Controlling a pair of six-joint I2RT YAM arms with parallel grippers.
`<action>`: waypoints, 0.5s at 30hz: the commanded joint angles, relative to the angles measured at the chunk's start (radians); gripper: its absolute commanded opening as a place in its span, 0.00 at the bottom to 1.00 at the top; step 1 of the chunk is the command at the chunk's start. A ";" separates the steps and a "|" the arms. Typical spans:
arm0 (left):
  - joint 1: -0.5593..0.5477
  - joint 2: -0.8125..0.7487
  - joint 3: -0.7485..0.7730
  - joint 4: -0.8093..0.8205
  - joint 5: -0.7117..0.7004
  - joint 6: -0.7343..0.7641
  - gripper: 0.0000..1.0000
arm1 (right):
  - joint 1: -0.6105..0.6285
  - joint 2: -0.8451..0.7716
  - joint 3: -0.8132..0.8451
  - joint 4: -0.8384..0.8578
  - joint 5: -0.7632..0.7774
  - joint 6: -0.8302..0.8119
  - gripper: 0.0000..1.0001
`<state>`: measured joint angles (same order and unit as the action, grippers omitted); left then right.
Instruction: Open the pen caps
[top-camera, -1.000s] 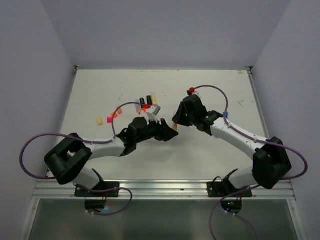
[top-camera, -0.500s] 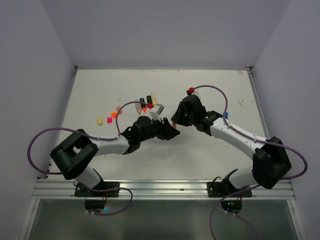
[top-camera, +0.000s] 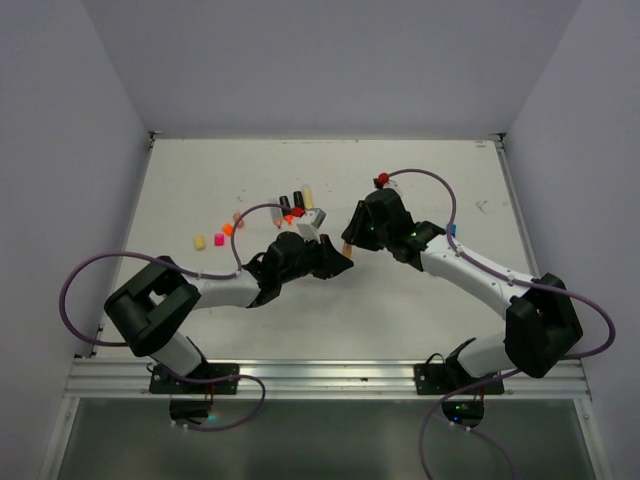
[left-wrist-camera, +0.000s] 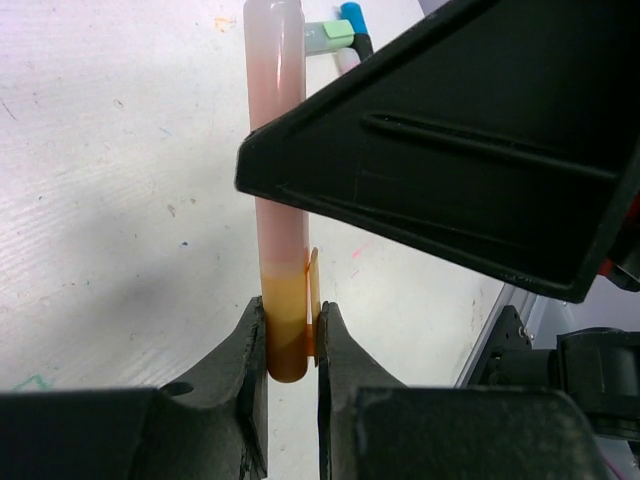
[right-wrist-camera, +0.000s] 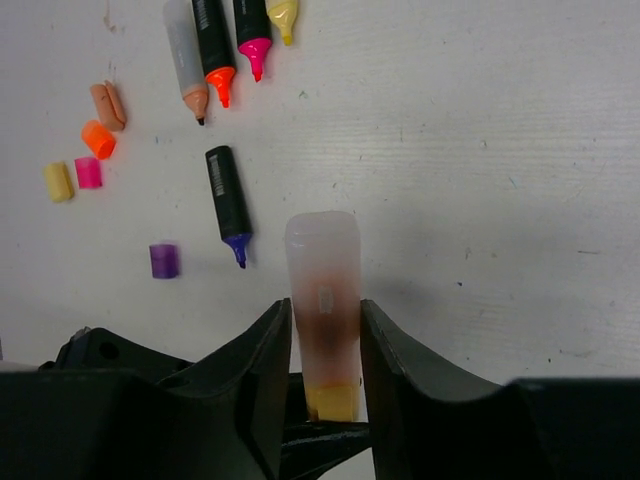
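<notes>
A pale pink highlighter is held between both grippers above the table. My left gripper is shut on its amber pen cap, which sits on the pen's end. My right gripper clamps the pink barrel, a finger on each side. In the top view the left gripper and right gripper meet at mid-table. Loose pen caps lie to the left: yellow, pink, orange, peach, purple.
Several uncapped highlighters lie on the white table: one with a purple tip and a row with orange, pink and yellow tips. The right gripper's black finger crosses the left wrist view.
My left gripper has closed onto the amber cap, having been open a second ago. It edged slightly down toward the right gripper. The right arm has stayed in place with the barrel.
</notes>
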<state>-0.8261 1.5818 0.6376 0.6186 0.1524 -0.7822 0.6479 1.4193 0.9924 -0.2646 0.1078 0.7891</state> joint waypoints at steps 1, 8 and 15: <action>-0.015 -0.040 0.028 0.035 0.010 0.043 0.00 | 0.010 0.012 0.018 0.087 -0.046 -0.007 0.39; -0.015 -0.071 0.020 0.027 0.013 0.046 0.00 | 0.010 0.073 0.051 0.102 -0.060 -0.016 0.47; -0.015 -0.115 -0.002 0.004 -0.002 0.057 0.00 | 0.010 0.125 0.078 0.105 -0.042 -0.024 0.00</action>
<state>-0.8322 1.5242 0.6369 0.5884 0.1429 -0.7570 0.6544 1.5238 1.0176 -0.2043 0.0536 0.7689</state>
